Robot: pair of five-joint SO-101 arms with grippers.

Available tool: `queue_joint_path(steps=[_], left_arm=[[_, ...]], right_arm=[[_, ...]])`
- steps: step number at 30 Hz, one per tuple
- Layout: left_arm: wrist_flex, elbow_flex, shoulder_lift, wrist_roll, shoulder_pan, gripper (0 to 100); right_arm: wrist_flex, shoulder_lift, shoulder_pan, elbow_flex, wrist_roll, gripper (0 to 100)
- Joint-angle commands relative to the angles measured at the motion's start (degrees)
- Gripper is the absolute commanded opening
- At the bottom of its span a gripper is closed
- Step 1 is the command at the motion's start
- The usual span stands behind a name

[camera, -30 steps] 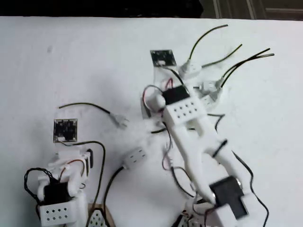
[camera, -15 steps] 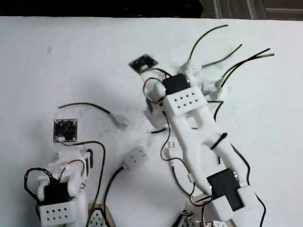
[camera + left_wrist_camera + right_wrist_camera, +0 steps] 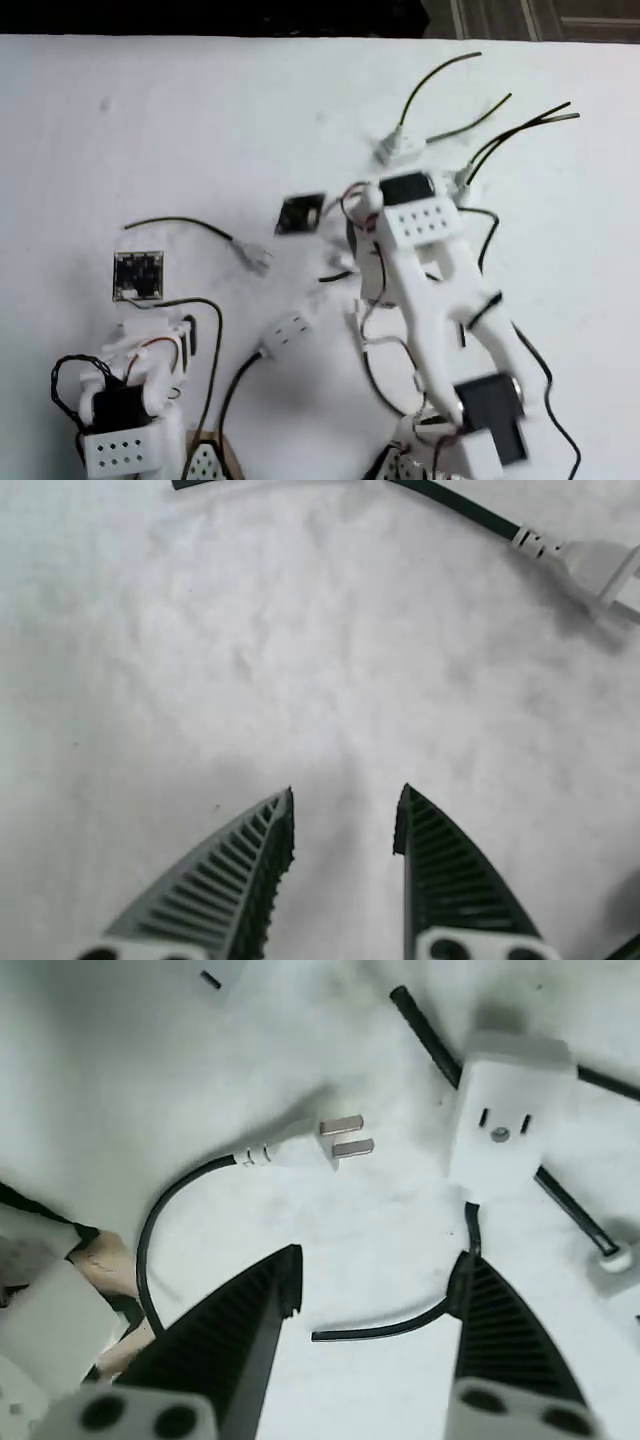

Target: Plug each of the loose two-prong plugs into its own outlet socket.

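Swinging back from the far cluster of white connectors [image 3: 395, 148] and their cords, the right arm [image 3: 430, 290] has turned its wrist toward the middle of the surface [image 3: 150, 120] over the last second; the left arm [image 3: 125, 410] has kept still at the near left. That shift puts the right gripper [image 3: 378, 1260] over a fresh pair; its fingers stand wide apart and hold nothing. Just beyond them a loose two-prong plug [image 3: 305, 1150] lies flat, its prongs pointing at an outlet socket [image 3: 505, 1110] close beside it but not touching; a thin black wire [image 3: 380, 1325] crosses the gap between the fingers. The plug is thus not yet seated; by my reading the arm is lining up to pick it up, and the stray wire could get caught in the pinch. The left gripper [image 3: 345, 792] is likewise spread and empty above bare surface, with a white plug on a black cord [image 3: 600, 570] farther off; whether that is the same plug I cannot tell.
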Motion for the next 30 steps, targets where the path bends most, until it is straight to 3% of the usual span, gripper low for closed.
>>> queue_joint_path(steps=[1, 5, 15, 30], left_arm=[[0.26, -0.18, -0.22, 0.62, -0.31, 18], [0.26, -0.18, -0.22, 0.62, -0.31, 18], [0.26, -0.18, -0.22, 0.62, -0.31, 18], [0.26, -0.18, -0.22, 0.62, -0.31, 18]], right_arm=[[-8.13, -9.19, 0.48, 8.97, 8.53, 23.4], [-14.9, -14.55, 0.4, 19.25, 15.21, 23.6], [-24.04, -15.25, -4.26, 32.35, 23.56, 30.9], [-35.12, -9.98, -10.33, 37.19, 23.47, 31.3]])
